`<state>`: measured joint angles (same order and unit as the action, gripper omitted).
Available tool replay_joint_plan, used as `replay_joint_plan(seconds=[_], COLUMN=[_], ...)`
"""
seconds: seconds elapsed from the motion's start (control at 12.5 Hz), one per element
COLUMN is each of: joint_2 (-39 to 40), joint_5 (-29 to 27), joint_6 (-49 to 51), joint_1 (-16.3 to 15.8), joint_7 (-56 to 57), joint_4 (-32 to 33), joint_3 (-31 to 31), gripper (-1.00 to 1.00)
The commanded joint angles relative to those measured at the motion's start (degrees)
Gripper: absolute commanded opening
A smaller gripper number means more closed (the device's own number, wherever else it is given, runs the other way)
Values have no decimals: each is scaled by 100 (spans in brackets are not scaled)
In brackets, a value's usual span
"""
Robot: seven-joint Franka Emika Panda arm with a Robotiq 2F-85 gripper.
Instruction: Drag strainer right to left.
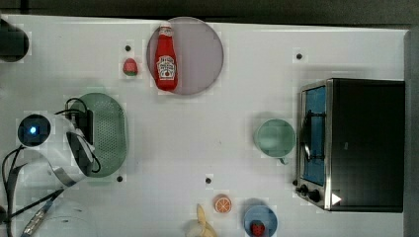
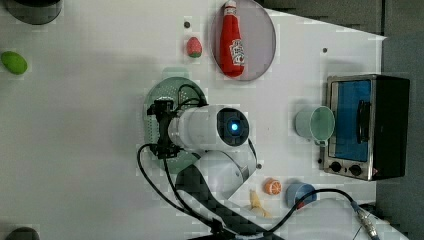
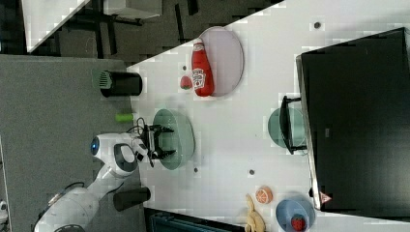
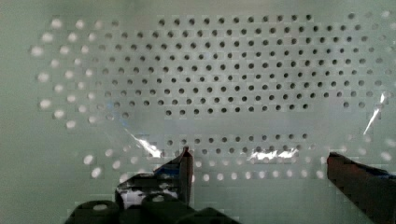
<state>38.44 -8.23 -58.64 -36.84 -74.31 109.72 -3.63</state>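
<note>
With its fingers spread wide and holding nothing, the gripper [image 4: 259,163] hangs over the strainer [image 1: 109,133] basin; I judge the drag not yet done, so lifting away comes later.

Just beneath the black gripper [image 4: 259,163], the strainer [image 1: 111,131] is pale mint-green, its basin dotted with rows of small dark holes; well away from the gripper, a red ketchup bottle [image 1: 166,59] with a white label lies on a grey-lilac plate [image 1: 202,54]
</note>
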Motion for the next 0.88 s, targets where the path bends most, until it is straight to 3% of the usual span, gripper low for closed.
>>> replay_joint_plan(seconds=[0.08,0.88], joint_2=[70,137], joint_5=[-134,-245], joint_6=[21,128], joint_1=[-43,-218], joint_7=[-525,-371], joint_4=[-126,-503], joint_3=[7,98], gripper=[100,100])
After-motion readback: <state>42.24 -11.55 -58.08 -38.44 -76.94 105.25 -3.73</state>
